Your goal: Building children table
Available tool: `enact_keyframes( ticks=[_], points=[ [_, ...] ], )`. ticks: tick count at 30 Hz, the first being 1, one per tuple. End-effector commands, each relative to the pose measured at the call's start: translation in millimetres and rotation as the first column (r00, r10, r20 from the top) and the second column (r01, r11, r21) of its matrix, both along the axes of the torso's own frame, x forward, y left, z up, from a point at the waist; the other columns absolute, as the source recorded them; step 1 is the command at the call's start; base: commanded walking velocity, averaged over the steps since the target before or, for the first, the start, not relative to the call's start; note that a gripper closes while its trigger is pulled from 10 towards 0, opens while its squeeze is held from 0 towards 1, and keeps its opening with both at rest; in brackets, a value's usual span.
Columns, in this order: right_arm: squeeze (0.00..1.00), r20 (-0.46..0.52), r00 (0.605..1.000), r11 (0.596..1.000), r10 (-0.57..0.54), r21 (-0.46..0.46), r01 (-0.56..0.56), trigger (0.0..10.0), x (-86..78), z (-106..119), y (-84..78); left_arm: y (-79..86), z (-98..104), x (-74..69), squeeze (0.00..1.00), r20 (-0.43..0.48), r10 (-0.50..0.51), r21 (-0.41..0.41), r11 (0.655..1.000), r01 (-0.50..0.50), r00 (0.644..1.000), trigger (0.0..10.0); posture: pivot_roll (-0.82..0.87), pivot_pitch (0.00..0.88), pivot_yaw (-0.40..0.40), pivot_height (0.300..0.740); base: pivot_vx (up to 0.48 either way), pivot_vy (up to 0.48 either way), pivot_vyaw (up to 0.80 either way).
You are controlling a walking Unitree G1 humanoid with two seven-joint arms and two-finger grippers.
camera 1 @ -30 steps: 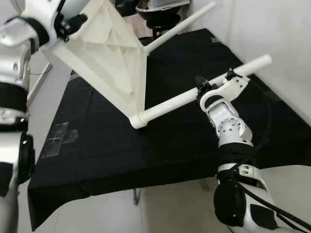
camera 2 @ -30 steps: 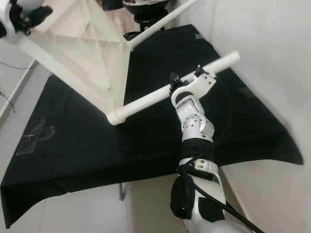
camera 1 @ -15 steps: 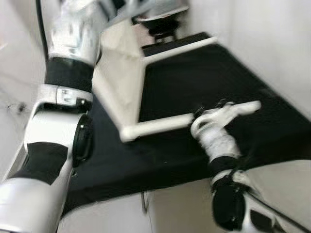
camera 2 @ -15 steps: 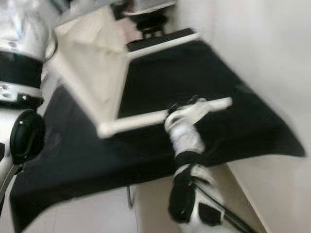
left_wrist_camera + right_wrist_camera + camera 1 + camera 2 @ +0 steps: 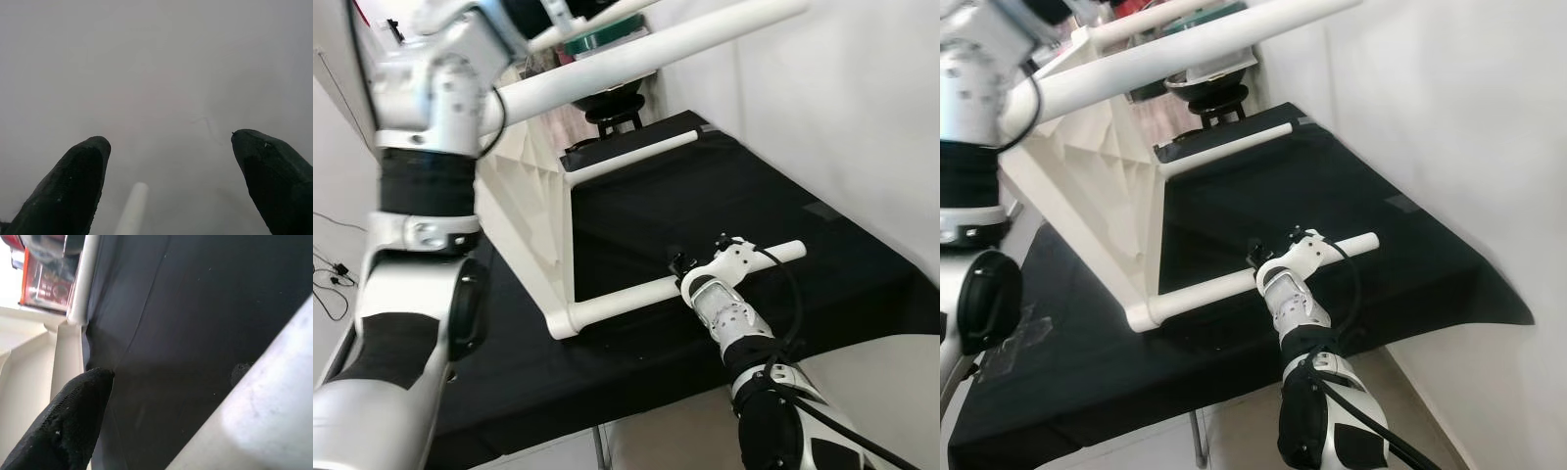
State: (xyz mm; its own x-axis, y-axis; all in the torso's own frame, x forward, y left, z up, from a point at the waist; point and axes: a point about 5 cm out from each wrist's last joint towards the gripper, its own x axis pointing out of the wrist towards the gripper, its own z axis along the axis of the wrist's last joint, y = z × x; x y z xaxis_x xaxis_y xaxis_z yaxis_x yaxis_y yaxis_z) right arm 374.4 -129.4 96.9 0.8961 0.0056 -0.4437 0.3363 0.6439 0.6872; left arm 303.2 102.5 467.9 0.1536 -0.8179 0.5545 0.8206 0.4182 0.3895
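The white children's table stands on its side on a black-covered worktable, underside facing right. Its lowest leg lies along the cloth, and my right gripper sits on it just past mid-length. In the right wrist view that leg runs blurred and close beside the hand. Another leg rests farther back. A top leg juts out high, past my raised left arm. My left gripper is open on nothing, facing a grey surface with a white leg tip below.
A white wall runs close along the worktable's right side. A dark round stool stands behind the table's far end. Cables lie on the floor at the left. A tape patch marks the cloth's front left.
The camera has swung up and slightly right. The white table now stands more upright, with its upper legs in view. My left arm is raised higher; my right gripper stays at the lower leg.
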Motion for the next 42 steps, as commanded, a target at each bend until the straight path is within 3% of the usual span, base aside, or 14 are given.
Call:
enact_keyframes(
  ticks=[1,3,4,10,15,20,24,30,35,37,39,42],
  points=[
    [1.0,-0.297,0.953,0.997,-0.055,0.04,0.07,10.0,-41.0,-66.5,-8.3,5.1,-6.3,-3.5,0.33,-0.013,-0.036,0.025,0.999,0.036,0.999,10.0,-0.01,0.096,0.218,0.74,0.0,0.0,0.0],
    [1.0,-0.291,0.955,0.996,-0.063,0.046,0.08,10.0,-40.8,-66.2,-9.5,3.6,-8.9,-5.4,0.33,-0.015,-0.056,0.037,0.998,0.057,0.998,10.0,-0.01,0.096,0.218,0.74,0.0,0.0,0.0],
    [1.0,-0.285,0.956,0.995,-0.067,0.055,0.086,10.0,-40.9,-66.0,-10.2,2.2,-11.2,-7.0,0.0,-0.017,-0.076,0.05,0.996,0.076,0.997,10.0,-0.01,0.096,0.218,0.74,0.0,0.0,0.0],
    [1.0,-0.263,0.958,0.987,-0.112,0.085,0.139,10.0,-46.7,-69.7,-20.5,-3.3,-20.5,-15.6,0.0,-0.021,-0.153,0.093,0.984,0.154,0.988,10.0,-0.02,0.112,0.204,0.74,0.0,0.0,0.0],
    [1.0,-0.245,0.943,0.961,-0.224,0.109,0.256,10.0,-64.5,-75.7,-42.7,-6.8,-25.8,-25.6,0.0,-0.029,-0.228,0.11,0.967,0.23,0.973,10.0,-0.03,0.128,0.198,0.74,0.0,0.0,0.0],
    [1.0,-0.255,0.927,0.948,-0.274,0.092,0.305,10.0,-74.7,-80.2,-52.9,-3.1,-27.1,-34.6,0.0,-0.048,-0.266,0.12,0.955,0.27,0.963,10.0,-0.04,0.139,0.201,0.74,0.0,0.0,0.0],
    [1.0,-0.262,0.922,0.944,-0.286,0.088,0.318,10.0,-77.5,-82.1,-55.5,-1.0,-27.4,-37.5,0.0,-0.054,-0.281,0.124,0.95,0.286,0.958,10.0,-0.04,0.139,0.201,0.74,0.0,0.0,0.0],
    [1.0,-0.255,0.909,0.93,-0.329,0.078,0.358,10.0,-99.6,-77.1,-63.8,1.2,-33.4,-45.0,0.0,-0.093,-0.342,0.169,0.92,0.354,0.935,10.0,-0.04,0.154,0.193,0.74,0.0,0.0,0.0],
    [1.0,-0.242,0.907,0.925,-0.344,0.076,0.371,10.0,-109.3,-70.6,-67.3,1.4,-36.7,-44.3,0.0,-0.108,-0.346,0.168,0.918,0.36,0.932,10.0,-0.05,0.16,0.193,0.74,0.0,0.0,0.0],
    [1.0,-0.228,0.907,0.923,-0.354,0.072,0.378,10.0,-115.5,-63.5,-71.2,15.1,-36.6,-51.9,0.0,-0.128,-0.378,0.144,0.908,0.394,0.917,10.0,-0.05,0.162,0.194,0.74,0.0,0.0,0.0],
    [1.0,-0.228,0.907,0.923,-0.354,0.072,0.378,10.0,-115.8,-63.0,-71.5,17.7,-36.2,-53.7,0.0,-0.13,-0.385,0.14,0.905,0.401,0.914,10.0,-0.05,0.162,0.194,0.74,0.0,0.0,0.0],
    [1.0,-0.226,0.907,0.923,-0.355,0.071,0.379,10.0,-115.3,-62.0,-72.0,40.2,-23.4,-70.0,0.0,-0.098,-0.43,0.106,0.892,0.439,0.898,10.0,-0.05,0.163,0.197,0.74,0.0,0.0,0.0]
  ],
)
